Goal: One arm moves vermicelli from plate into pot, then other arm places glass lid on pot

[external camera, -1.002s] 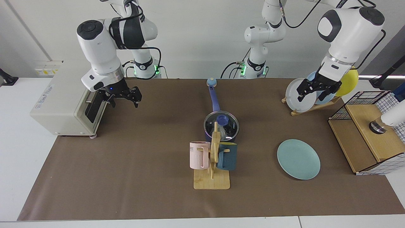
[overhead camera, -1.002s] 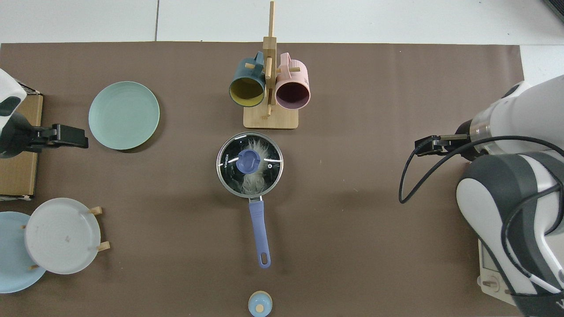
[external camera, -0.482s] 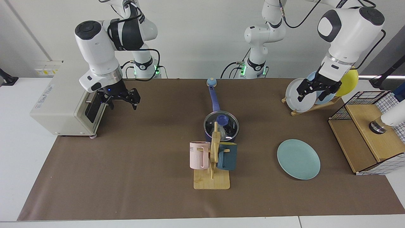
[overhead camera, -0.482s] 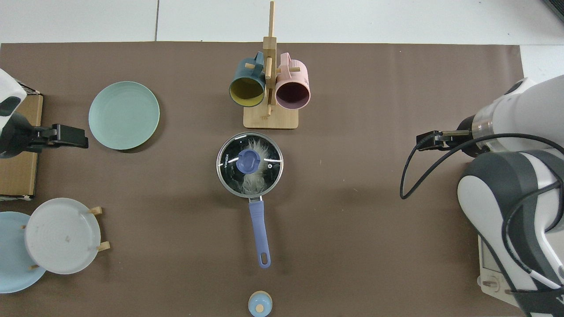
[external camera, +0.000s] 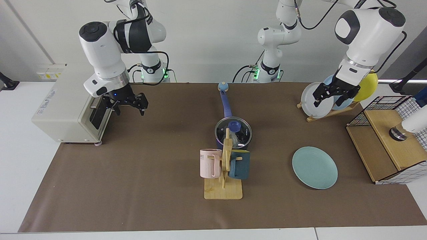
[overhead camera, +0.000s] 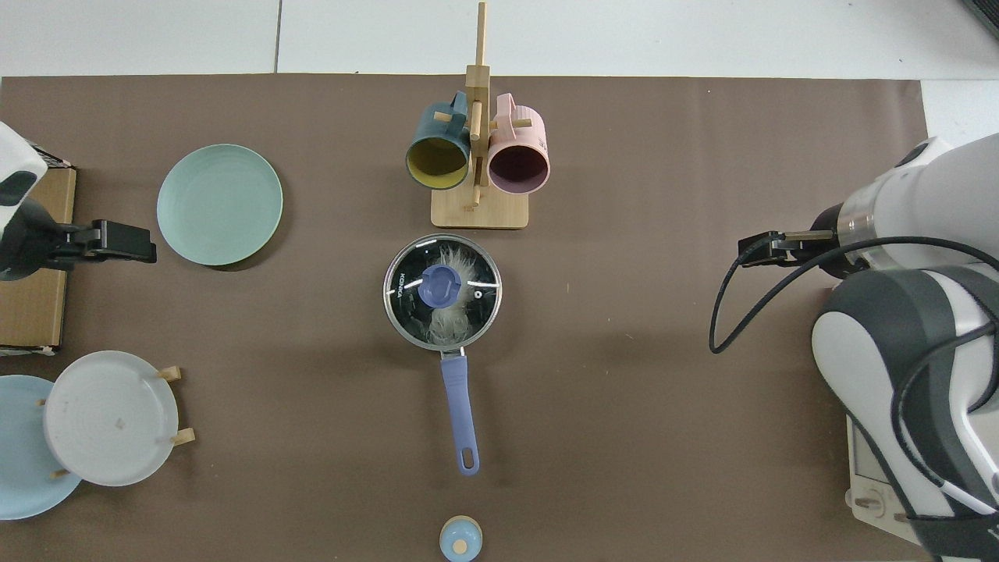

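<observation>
Top view: lid (overhead camera: 442,290) sits on pot (overhead camera: 406,332) over vermicelli (overhead camera: 449,324), plate (overhead camera: 219,204) bare; my right jaws (external camera: 127,104) have stayed put, both jaws open, empty, left jaws (external camera: 334,94) parked by the rack — task looks done.

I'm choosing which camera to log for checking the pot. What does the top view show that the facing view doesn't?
Top view only: the vermicelli through the glass lid, unobstructed.

Facing view only: the right gripper open by the toaster oven, the left gripper open before the plate rack; the mug stand masks the pot.

Both: the bare plate.
</observation>
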{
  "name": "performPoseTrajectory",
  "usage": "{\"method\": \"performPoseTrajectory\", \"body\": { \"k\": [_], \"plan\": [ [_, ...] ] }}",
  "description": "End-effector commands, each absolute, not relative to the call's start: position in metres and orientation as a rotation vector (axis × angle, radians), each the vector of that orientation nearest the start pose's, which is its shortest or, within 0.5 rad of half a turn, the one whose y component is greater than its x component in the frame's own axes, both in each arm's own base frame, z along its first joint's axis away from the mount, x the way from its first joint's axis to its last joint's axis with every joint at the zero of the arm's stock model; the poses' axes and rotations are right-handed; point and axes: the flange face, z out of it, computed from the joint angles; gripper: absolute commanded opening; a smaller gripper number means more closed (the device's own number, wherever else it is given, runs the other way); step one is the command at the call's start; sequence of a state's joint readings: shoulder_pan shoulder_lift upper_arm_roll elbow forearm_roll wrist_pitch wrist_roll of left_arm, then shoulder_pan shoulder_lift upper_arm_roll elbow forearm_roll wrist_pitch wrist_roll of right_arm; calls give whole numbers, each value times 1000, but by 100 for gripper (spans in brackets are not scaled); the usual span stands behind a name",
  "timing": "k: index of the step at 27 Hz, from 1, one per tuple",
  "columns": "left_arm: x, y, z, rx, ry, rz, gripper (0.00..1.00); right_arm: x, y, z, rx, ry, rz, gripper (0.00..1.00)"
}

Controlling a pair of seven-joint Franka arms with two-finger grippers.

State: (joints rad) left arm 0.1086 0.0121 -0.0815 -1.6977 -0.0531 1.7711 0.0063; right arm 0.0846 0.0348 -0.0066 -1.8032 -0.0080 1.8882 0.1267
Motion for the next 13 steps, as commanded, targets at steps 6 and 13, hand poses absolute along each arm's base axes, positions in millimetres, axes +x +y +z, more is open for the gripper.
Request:
{"method": "performPoseTrajectory", "body": {
  "k": [6,13],
  "plan": [
    [569,10,579,-3193,-36,-97,100,574,38,527,-3142,62,-70,100],
    [569,10,579,-3193,-36,-97,100,573,38,526,-3138,81,-63,100]
  ]
}}
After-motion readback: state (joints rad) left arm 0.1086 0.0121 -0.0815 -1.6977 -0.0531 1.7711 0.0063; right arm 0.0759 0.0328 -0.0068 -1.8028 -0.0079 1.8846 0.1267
